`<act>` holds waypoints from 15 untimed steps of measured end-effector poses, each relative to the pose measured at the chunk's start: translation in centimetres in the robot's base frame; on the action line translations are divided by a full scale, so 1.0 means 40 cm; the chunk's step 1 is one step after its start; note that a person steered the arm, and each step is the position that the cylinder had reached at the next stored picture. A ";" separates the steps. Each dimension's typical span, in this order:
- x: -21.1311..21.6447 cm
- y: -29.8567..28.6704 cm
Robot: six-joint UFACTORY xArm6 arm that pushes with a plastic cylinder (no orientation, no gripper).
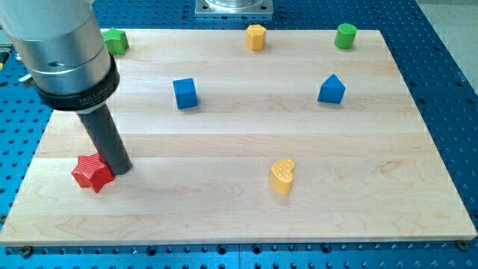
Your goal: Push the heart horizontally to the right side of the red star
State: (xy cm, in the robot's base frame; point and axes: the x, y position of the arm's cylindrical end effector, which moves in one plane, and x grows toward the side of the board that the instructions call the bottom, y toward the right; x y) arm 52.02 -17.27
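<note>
A yellow heart (282, 176) lies on the wooden board (224, 217), a little right of the middle near the view's bottom. A red star (92, 172) lies at the lower left of the board. My tip (120, 168) stands right beside the red star, touching or nearly touching its right side. The heart is far to the right of my tip, at about the same height in the view as the star.
A blue cube (185, 93) sits at upper middle left, a blue wedge-like block (331, 89) at upper right. A yellow block (256, 36) and a green cylinder (345, 35) stand at the top edge. A green block (114, 40) is at top left, partly behind the arm.
</note>
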 end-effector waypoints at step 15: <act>-0.047 0.805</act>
State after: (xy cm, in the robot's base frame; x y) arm 50.16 14.91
